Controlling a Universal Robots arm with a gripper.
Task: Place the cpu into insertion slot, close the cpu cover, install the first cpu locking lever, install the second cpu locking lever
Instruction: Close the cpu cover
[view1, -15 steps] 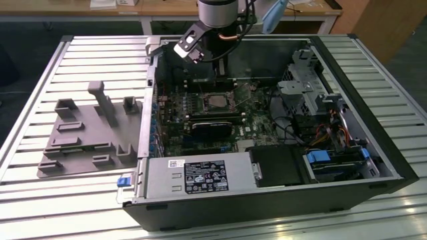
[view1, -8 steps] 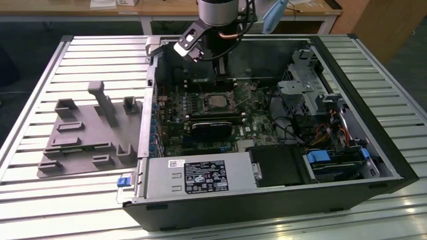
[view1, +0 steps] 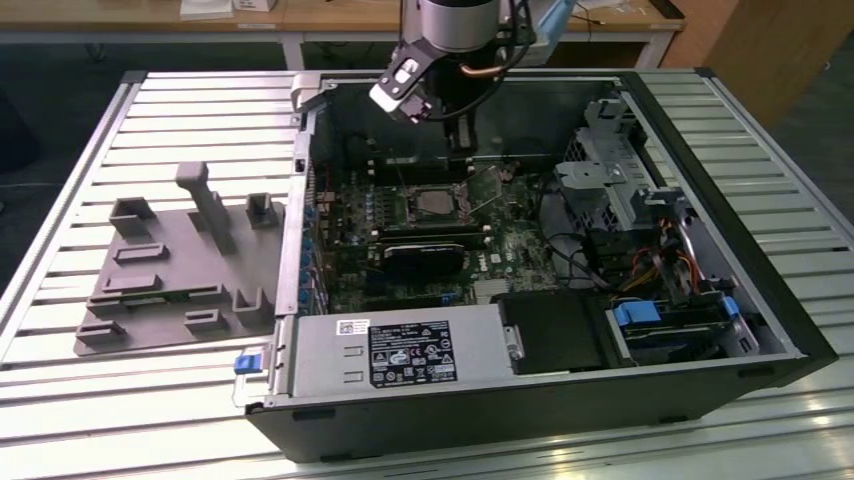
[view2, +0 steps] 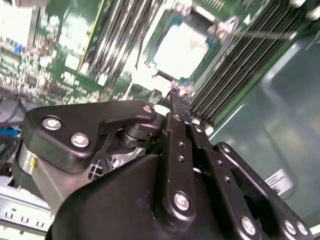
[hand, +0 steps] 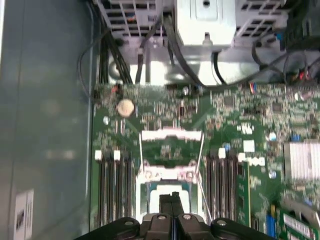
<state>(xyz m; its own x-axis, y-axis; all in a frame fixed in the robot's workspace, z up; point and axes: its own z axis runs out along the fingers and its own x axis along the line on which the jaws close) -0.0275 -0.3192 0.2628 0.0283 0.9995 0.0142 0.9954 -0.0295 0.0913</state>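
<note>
An open computer case (view1: 534, 400) lies on a slatted table. On its green board the insertion slot (view1: 434, 205) holds a pale square, the cpu (view2: 182, 50). In the first wrist view the cpu cover (hand: 170, 135) stands swung open beside the slot, with the green board visible through its window. A thin locking lever (hand: 201, 165) stands raised along the slot's side. My gripper (view1: 462, 150) hangs over the board just behind the slot. Its black fingers (hand: 175, 196) are pressed together with nothing seen between them. In the second wrist view the gripper (view2: 177, 92) ends a little short of the cpu.
A grey power supply (view1: 400, 350) fills the case's near side, and a black module (view1: 434, 250) lies between it and the slot. Drive cage (view1: 627, 190) and cables crowd the exterior view's right. A grey fixture plate (view1: 174, 270) lies outside on the left. Memory slots (hand: 114, 185) flank the socket.
</note>
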